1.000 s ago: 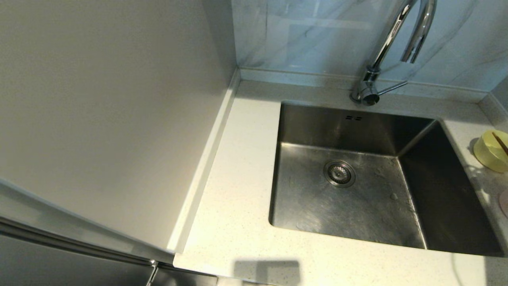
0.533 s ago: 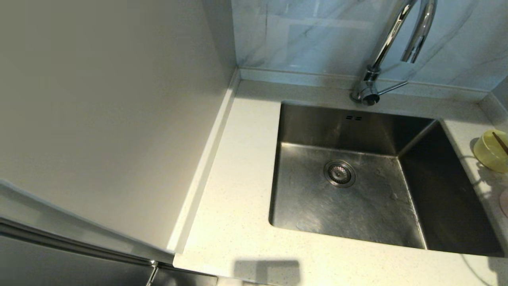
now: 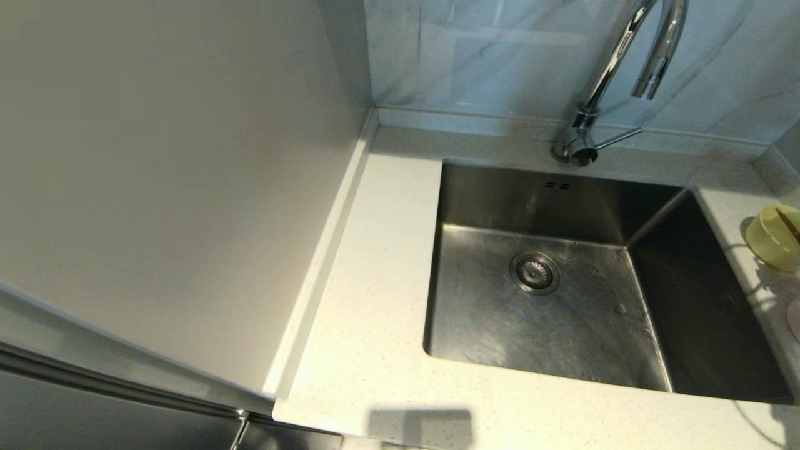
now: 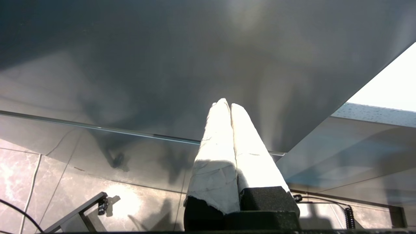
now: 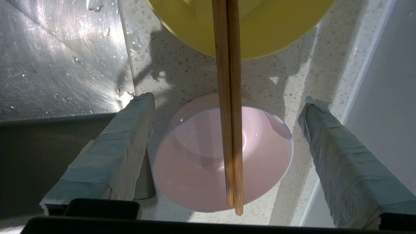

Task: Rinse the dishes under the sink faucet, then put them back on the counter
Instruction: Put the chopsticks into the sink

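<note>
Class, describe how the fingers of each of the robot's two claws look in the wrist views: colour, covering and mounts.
The left claw has two long tapering fingers wrapped in creased white tape, on black block mounts. The right claw has fingers wrapped in layered tape that looks grey-blue in shadow, frayed at the tips, also on black mounts.

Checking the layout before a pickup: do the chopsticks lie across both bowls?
Yes: the chopsticks run side by side over the pink bowl and onto the yellow-green bowl.
</note>
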You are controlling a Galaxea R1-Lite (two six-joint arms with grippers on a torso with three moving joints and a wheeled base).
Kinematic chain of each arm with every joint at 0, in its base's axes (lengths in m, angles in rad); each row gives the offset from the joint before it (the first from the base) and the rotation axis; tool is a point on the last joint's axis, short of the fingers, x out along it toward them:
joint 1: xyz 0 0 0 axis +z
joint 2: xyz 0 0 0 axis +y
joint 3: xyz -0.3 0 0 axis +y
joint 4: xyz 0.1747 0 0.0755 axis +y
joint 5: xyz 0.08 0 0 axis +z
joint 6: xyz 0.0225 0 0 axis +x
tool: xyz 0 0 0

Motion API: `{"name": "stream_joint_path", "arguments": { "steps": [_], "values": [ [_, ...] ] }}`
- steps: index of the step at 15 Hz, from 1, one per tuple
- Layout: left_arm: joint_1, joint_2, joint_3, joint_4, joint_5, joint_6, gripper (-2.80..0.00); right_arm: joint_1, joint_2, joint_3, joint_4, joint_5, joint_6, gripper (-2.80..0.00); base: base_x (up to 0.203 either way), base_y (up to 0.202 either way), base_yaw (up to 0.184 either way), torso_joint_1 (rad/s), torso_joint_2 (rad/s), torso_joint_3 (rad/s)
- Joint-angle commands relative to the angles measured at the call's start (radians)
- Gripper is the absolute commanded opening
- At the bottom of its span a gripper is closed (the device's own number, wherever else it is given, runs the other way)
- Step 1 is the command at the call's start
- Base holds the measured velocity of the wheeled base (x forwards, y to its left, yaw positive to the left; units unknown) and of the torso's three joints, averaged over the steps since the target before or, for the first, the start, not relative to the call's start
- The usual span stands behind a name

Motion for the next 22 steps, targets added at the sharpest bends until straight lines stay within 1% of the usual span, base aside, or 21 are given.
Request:
{"name": "stream_joint_path", "arguments": {
  "steps": [1, 6, 12, 13, 22],
  "values": [
    [0.0, -0.003, 0.0, 0.0, 0.001, 0.0, -2.8, 0.001, 0.013, 0.0, 0.004, 0.001, -0.003, 0.0, 0.0, 0.0, 0.0, 0.0, 0.0, 0.0],
    [0.0, -0.003, 0.0, 0.0, 0.001, 0.0, -2.8, 0.001, 0.028, 0.0, 0.006, 0.002, -0.003, 0.0, 0.0, 0.0, 0.0, 0.0, 0.0, 0.0],
    [0.0, -0.003, 0.0, 0.0, 0.001, 0.0, -2.8, 0.005, 0.038, 0.0, 0.004, 0.003, -0.029, 0.0, 0.0, 0.0, 0.0, 0.0, 0.0, 0.0],
    [0.0, -0.003, 0.0, 0.0, 0.001, 0.0, -2.8, 0.007, 0.04, 0.0, 0.004, 0.003, -0.029, -2.8, 0.0, 0.0, 0.0, 0.0, 0.0, 0.0],
    [0.0, -0.003, 0.0, 0.0, 0.001, 0.0, -2.8, 0.012, 0.045, 0.0, 0.004, 0.017, -0.03, -2.8, 0.0, 0.0, 0.0, 0.0, 0.0, 0.0]
  ]
}}
